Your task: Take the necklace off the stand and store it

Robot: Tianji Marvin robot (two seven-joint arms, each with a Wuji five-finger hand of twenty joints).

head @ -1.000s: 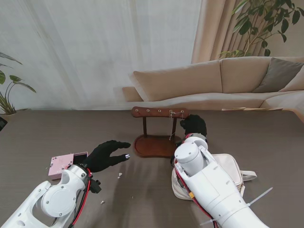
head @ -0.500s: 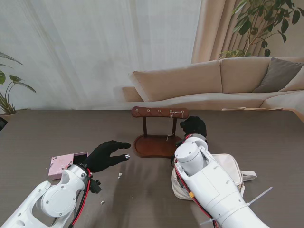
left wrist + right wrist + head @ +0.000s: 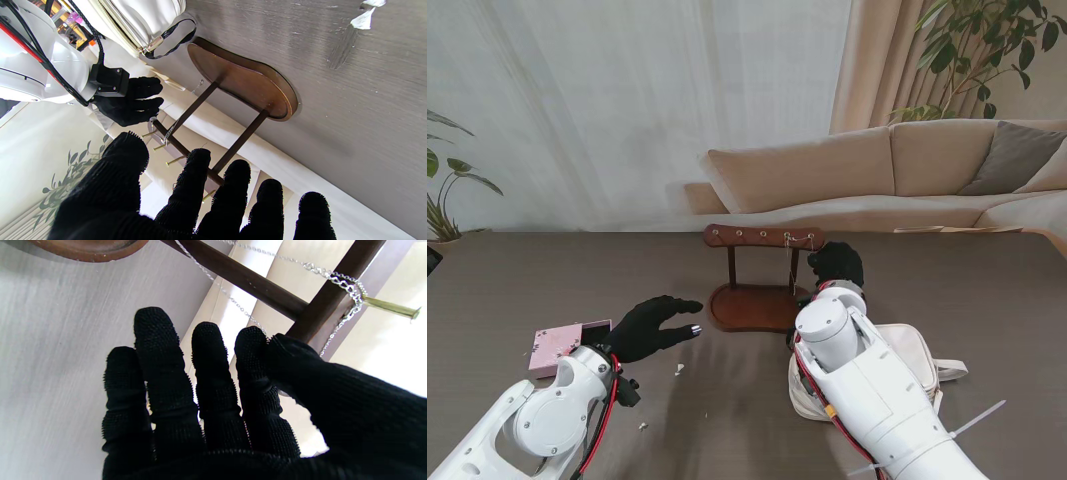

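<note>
The dark wooden stand (image 3: 762, 237) is on the table ahead of me, oval base (image 3: 755, 308) under it. A thin silver necklace (image 3: 333, 275) is looped over a brass peg (image 3: 390, 306) at the right end of the crossbar, its chain (image 3: 791, 262) hanging beside the right post. My right hand (image 3: 835, 264) is at that end, thumb and index finger pinched on the chain, as the right wrist view shows (image 3: 217, 400). My left hand (image 3: 655, 325) hovers open nearer to me, left of the base, fingers spread (image 3: 186, 200), holding nothing.
A pink box (image 3: 557, 347) lies by my left wrist. A cream bag (image 3: 907, 360) sits under my right forearm, right of the base. Small white scraps (image 3: 679, 368) lie on the table nearer to me. A sofa (image 3: 877, 175) stands behind the table.
The hanging end of the chain has swung a little to the right beside the right post. Both arms have hardly moved.
</note>
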